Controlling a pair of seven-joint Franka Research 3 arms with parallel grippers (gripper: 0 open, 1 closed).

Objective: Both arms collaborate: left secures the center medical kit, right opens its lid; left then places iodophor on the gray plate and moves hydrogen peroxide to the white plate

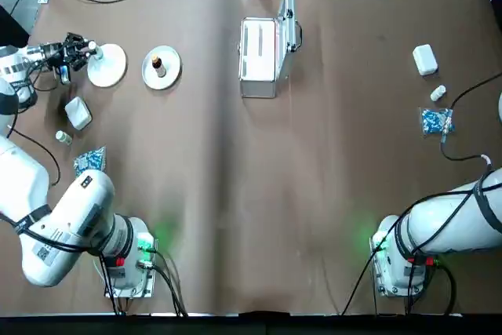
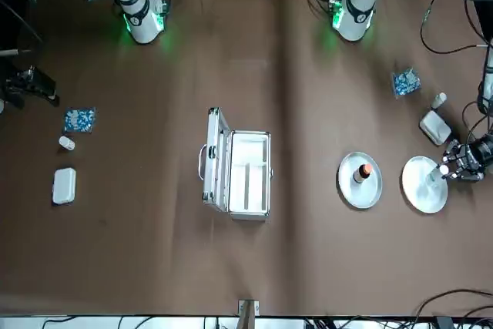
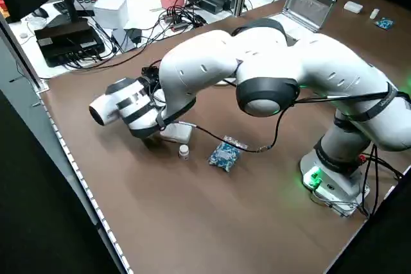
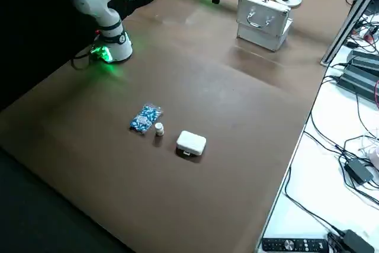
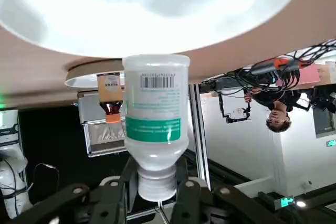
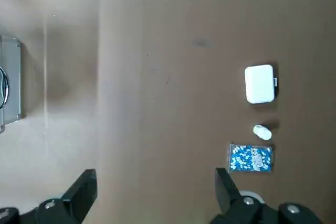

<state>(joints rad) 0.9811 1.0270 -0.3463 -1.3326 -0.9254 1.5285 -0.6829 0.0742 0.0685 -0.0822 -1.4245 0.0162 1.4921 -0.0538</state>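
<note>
The medical kit (image 1: 259,59) stands at the table's far middle, its lid (image 1: 289,15) raised upright on the right side. Left of it, the brown iodophor (image 1: 157,62) stands on the gray plate (image 1: 171,74). My left gripper (image 1: 82,52) is at the left rim of the white plate (image 1: 110,67), shut on the capped neck of the hydrogen peroxide (image 5: 156,114). The bottle's base is at the white plate (image 5: 152,9); I cannot tell whether it touches. The right gripper (image 6: 152,198) hangs open high over the table's right side, far from the kit.
A white box (image 1: 78,113), a small white bottle (image 1: 63,137) and a blue packet (image 1: 90,160) lie near the left arm. A matching white box (image 1: 424,59), small bottle (image 1: 438,93) and blue packet (image 1: 435,121) lie on the right. Cables run along the far edge.
</note>
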